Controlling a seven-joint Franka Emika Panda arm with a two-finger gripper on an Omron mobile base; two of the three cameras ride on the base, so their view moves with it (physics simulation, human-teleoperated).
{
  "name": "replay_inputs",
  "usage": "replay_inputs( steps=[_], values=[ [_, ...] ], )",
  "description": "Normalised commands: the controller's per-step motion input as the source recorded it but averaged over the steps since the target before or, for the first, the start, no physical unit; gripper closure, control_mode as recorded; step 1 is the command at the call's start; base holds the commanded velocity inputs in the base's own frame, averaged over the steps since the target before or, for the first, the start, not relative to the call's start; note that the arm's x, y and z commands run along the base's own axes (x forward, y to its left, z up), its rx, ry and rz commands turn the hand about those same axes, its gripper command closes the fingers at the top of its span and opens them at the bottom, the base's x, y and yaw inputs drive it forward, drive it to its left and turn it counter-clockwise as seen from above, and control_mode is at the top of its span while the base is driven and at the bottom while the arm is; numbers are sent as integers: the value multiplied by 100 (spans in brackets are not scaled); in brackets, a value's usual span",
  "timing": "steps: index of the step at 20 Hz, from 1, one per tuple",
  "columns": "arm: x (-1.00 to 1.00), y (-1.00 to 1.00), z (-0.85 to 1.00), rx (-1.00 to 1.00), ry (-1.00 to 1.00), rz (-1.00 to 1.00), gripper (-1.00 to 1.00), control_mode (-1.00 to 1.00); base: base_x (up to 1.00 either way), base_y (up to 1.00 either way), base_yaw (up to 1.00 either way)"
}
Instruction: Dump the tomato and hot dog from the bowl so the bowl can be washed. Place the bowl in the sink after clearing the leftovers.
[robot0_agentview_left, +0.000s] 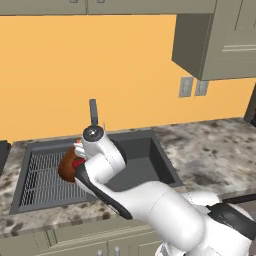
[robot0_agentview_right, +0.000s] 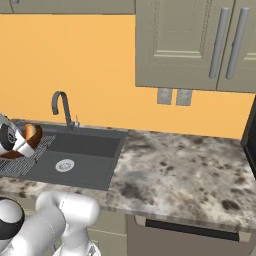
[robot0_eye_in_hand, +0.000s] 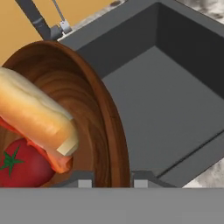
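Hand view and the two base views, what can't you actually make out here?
- Tomato: hand view, lower part cut off at the bottom.
- Hot dog: hand view, its far end runs off the left edge.
- Bowl: left base view, mostly behind the arm.
- Sink: left base view, drain hidden by the arm.

The left base view looks forward and down from behind the arm onto the sink (robot0_agentview_left: 145, 160). The right base view shares that sink (robot0_agentview_right: 82, 155) from further right. The hand view looks closely into the bowl (robot0_eye_in_hand: 87, 113) above the basin.
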Motion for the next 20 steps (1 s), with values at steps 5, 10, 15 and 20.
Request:
replay_inputs(
  steps=[5, 10, 15, 20],
  values=[
    [34, 20, -12, -7, 0, 0, 100, -100, 0, 0, 0],
    [16, 23, -13, -12, 0, 0, 100, -100, 0, 0, 0],
    [26, 14, -14, -10, 0, 0, 100, -100, 0, 0, 0],
    [28, 5, -8, -12, 0, 0, 100, -100, 0, 0, 0]
  ],
)
